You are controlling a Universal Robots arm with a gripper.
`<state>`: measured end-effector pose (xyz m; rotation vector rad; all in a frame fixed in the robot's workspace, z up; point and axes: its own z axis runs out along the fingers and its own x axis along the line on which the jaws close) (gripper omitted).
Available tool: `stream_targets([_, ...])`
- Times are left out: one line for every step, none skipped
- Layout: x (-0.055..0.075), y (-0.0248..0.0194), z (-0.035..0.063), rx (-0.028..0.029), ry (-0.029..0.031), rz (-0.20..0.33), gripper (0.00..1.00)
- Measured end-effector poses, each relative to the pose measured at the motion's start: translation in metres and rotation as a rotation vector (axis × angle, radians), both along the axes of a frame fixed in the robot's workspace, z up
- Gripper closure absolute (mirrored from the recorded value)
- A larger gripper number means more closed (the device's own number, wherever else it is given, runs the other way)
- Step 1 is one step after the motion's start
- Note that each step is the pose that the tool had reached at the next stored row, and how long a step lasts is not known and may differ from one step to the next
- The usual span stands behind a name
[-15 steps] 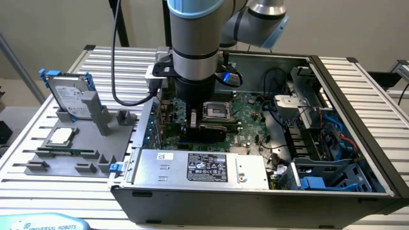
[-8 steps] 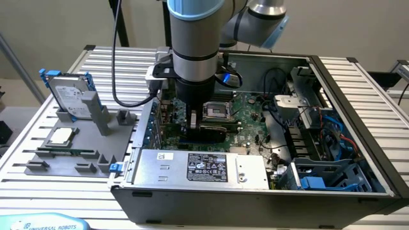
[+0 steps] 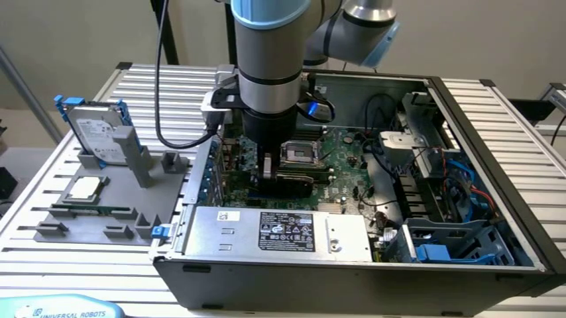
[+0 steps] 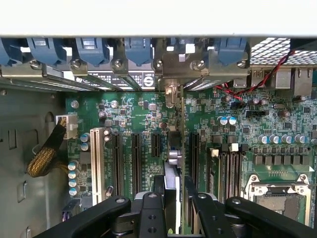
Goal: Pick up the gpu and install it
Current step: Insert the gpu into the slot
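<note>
Between the jaws of the gripper (image 4: 171, 198) the gpu (image 4: 173, 163) stands on edge, clamped from both sides, its silver bracket (image 4: 172, 94) toward the case's rear wall, over the motherboard (image 4: 138, 119) slots. Seating it well likely means keeping the card upright and square to its slot — bracket lined up first. Beyond the jaws, off the case, "UNIVERSAL ROBOTS" (image 3: 66, 313) is legible on the tabletop (image 3: 36, 232) — the power supply's label (image 3: 285, 231) is too small to read.

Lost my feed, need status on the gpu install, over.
Gripper shut on gpu, inside the case. Card on edge, over the motherboard slots. Nothing seen blocking.
</note>
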<state>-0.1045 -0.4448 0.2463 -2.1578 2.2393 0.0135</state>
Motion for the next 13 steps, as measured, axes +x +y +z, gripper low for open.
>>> stream_targets([0.0, 0.0, -0.0001, 0.0002, 0.0, 0.0, 0.73])
stream_targets([0.0, 0.0001, -0.0001, 0.0002, -0.0001, 0.0, 0.73])
stream_targets([0.0, 0.0001, -0.0001, 0.0003, -0.0001, 0.0, 0.73])
stream_targets([0.0, 0.0, -0.0001, 0.0003, -0.0001, 0.0, 0.73])
stream_targets([0.0, 0.0001, -0.0001, 0.0003, -0.0002, 0.0, 0.73])
stream_targets([-0.0002, 0.0004, -0.0006, 0.0025, 0.0001, -0.001, 0.73])
stream_targets([-0.0002, 0.0004, -0.0011, 0.0029, -0.0011, -0.001, 0.73])
stream_targets([-0.0001, 0.0003, -0.0008, 0.0018, -0.001, 0.0, 0.73])
stream_targets([0.0, 0.0002, -0.0001, 0.0005, -0.0003, 0.0, 0.66])
stream_targets([0.0, 0.0001, 0.0004, 0.0003, -0.0002, 0.0, 0.66])
stream_targets([0.0, 0.0001, 0.0021, 0.0002, -0.0001, 0.0, 0.66])
stream_targets([0.0, 0.0001, 0.0045, 0.0004, -0.0002, 0.0, 0.66])
stream_targets([0.0001, 0.0001, 0.0082, 0.0004, -0.0002, 0.0, 0.66])
